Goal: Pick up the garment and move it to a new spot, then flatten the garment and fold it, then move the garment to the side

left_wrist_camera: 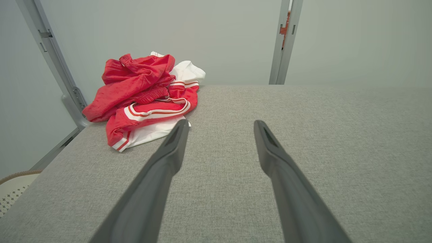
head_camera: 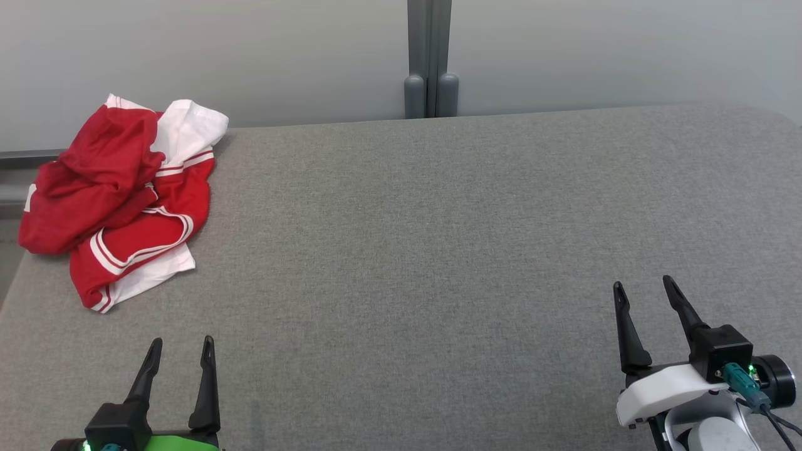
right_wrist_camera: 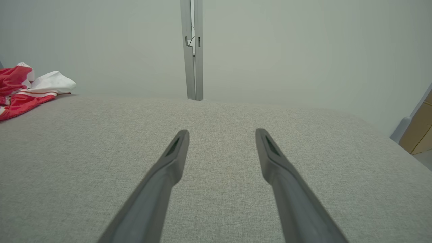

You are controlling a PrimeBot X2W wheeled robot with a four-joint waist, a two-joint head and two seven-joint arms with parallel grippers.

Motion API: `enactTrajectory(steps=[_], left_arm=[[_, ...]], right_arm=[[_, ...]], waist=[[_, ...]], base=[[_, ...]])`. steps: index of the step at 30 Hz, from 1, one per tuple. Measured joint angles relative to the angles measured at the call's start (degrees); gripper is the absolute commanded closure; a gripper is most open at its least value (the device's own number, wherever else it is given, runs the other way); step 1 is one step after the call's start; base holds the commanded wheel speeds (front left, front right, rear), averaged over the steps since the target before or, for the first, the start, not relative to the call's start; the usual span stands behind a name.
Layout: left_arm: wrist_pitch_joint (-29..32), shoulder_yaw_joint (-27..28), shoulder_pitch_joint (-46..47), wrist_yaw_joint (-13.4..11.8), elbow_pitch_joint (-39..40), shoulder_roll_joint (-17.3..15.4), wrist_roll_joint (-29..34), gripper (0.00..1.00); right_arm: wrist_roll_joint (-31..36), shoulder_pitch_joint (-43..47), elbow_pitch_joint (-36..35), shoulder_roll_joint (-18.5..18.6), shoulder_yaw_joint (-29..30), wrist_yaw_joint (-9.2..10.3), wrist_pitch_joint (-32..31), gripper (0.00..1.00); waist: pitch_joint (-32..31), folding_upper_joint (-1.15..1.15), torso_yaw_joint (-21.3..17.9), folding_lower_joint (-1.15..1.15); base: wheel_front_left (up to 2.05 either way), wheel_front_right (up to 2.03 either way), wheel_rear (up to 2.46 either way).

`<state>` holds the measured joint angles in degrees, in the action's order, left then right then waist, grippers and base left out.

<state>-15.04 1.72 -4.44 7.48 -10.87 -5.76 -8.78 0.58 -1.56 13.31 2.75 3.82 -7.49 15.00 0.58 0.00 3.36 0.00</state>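
A crumpled red and white garment [head_camera: 119, 194] lies in a heap at the far left corner of the grey table [head_camera: 438, 250]. In the left wrist view the garment [left_wrist_camera: 141, 98] sits ahead and to the left of the fingers, and in the right wrist view a part of the garment [right_wrist_camera: 27, 87] shows at the left edge. My left gripper [head_camera: 182, 341] hovers open near the table's front left edge, short of the garment, holding nothing. My right gripper [head_camera: 645, 285] stands open at the front right, far from the garment, with nothing between its fingers.
A pale wall runs behind the table, with a grey upright post [head_camera: 430, 59] at its middle. A metal frame [left_wrist_camera: 54, 64] stands by the table's left end, and a woven basket rim [left_wrist_camera: 17, 179] shows below that edge. A cardboard box [right_wrist_camera: 420, 130] stands off the right end.
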Motion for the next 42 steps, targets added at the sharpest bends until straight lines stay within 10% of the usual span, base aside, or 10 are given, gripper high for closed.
enactTrajectory(steps=[14,33,42], left_arm=[[-0.01,-1.33,0.09,0.01,-0.15,-0.32,-0.07,0.00],[-0.10,1.04,-2.74,0.01,-0.42,-1.04,-1.55,0.00],[-0.10,-9.46,21.00,0.00,-5.89,-4.82,-9.88,0.00]], right_arm=[[-0.43,0.59,-0.11,0.04,-0.48,0.00,0.04,0.00],[-1.75,-2.14,1.05,-0.04,-7.17,-0.02,0.05,0.00],[3.54,-11.76,-1.25,1.86,-8.51,-0.02,0.05,0.00]], waist=[[-0.17,0.00,3.17,0.00],[-0.07,0.00,20.40,0.00],[7.14,0.00,22.18,0.00]], base=[[0.00,0.00,0.00],[0.00,0.00,0.00],[0.00,0.00,0.00]])
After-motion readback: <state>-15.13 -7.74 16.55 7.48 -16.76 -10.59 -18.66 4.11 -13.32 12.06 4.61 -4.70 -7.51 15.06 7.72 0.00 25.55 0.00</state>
